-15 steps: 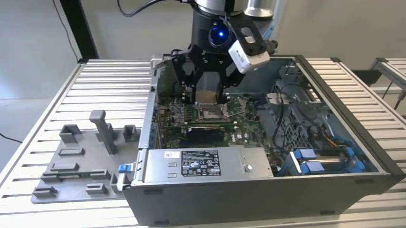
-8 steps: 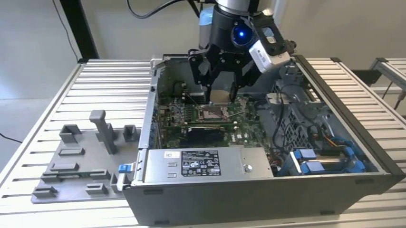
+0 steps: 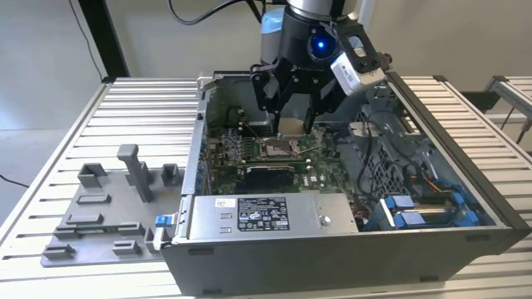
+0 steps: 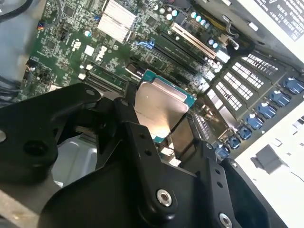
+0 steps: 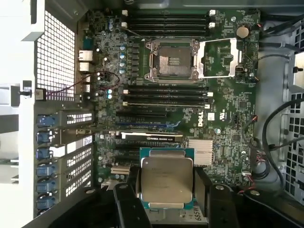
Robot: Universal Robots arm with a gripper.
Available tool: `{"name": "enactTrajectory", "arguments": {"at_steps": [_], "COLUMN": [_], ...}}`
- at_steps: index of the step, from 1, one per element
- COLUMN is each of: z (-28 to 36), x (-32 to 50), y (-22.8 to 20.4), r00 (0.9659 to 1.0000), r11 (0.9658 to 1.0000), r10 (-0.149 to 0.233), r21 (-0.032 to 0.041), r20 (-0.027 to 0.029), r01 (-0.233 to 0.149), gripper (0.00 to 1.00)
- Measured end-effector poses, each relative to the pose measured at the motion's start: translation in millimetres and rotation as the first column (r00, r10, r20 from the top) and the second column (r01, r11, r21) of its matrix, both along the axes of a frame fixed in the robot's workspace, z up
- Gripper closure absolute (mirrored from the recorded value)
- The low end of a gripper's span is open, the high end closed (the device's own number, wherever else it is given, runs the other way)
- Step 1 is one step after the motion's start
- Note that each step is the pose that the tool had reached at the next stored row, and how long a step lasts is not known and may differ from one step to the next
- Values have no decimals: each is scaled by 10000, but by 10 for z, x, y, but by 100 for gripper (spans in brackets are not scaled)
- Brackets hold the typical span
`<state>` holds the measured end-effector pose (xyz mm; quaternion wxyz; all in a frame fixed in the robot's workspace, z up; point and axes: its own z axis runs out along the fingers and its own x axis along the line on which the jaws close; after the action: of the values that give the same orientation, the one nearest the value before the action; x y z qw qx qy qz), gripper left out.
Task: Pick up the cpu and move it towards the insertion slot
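CPU work sits inside the big open computer case (image 3: 349, 249) on the slatted table (image 3: 141, 118), where we see the green motherboard (image 5: 228, 123) filling its floor. Next in size, our gripper (image 5: 166, 190) hangs low over that board, its black fingers (image 5: 130, 204) closed on opposite edges of the cpu (image 5: 166, 179), held flat with its silvery lid up. In the first wrist view the insertion slot (image 5: 172, 61) lies at about twelve o'clock from the chip, well apart, with the dark expansion slots between them; its metal frame stands open, the load plate (image 5: 219, 58) swung aside at three o'clock. In the exterior view the chip (image 3: 291, 126) only seems to hover just above the socket (image 3: 277, 147).
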<state>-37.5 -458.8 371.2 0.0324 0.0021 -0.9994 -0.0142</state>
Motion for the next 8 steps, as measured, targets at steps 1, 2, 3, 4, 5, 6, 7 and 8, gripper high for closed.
{"name": "enactTrajectory", "arguments": {"at_steps": [1, 2, 3, 4, 5, 6, 7, 8], "z": [0, 0, -2, -3, -6, -9, -13, -19], "x": [0, 0, -1, -1, -2, -3, -5, -7], "y": [7, 14, 23, 34, 46, 63, 86, 115], "r00": [10000, 10000, 10000, 10000, 10000, 9999, 9999, 9998], "r11": [10000, 10000, 10000, 10000, 10000, 10000, 10000, 10000], "r10": [0, 0, 0, 0, 0, 0, 0, 1], "r21": [-2, -5, -9, -13, -14, -19, -31, -39], "r20": [0, 3, 18, 42, 76, 116, 161, 184], "r01": [0, 0, 0, 0, 0, 0, 0, 0], "gripper": [100, 100, 100, 100, 100, 100, 100, 100]}}
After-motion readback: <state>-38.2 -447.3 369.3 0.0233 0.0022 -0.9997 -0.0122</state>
